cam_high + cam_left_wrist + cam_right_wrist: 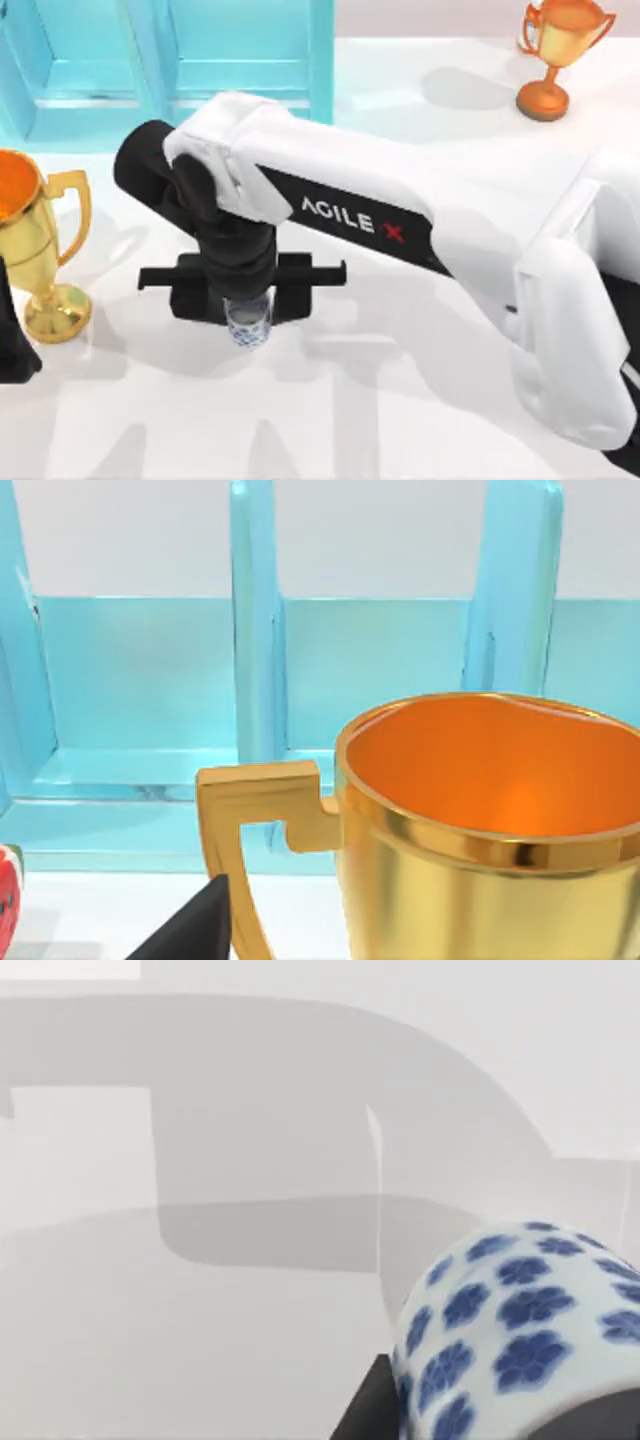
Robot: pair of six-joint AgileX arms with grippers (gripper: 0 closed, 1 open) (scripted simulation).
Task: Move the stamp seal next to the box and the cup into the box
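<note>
While the cup [247,322] sits between the fingers of my right gripper [246,312], well short of the box [180,60], the second half of the task is only begun. The top view has the right arm reaching from the table's right edge across to left of centre, its gripper pointing down over the white surface with the small blue-patterned cup just beneath it. In the right wrist view the cup [510,1330] fills the near corner, with a dark finger [365,1405] against its side, so I judge the gripper clamped on the cup, though whether it is lifted off the table I cannot tell.

The box, pale blue with upright dividers, stands along the table's far edge towards the left corner; the cup has yet to be carried there and released inside a compartment.

My left gripper [12,350] is parked at the table's left edge, just beside the gold trophy [35,240], and I cannot tell how its fingers stand. A sliver of red at the left wrist view's edge [8,900] is too little to judge what it belongs to, and I cannot tell whether the stamp seal already lies next to the box.

An orange trophy [555,50] stands near the far right corner.
</note>
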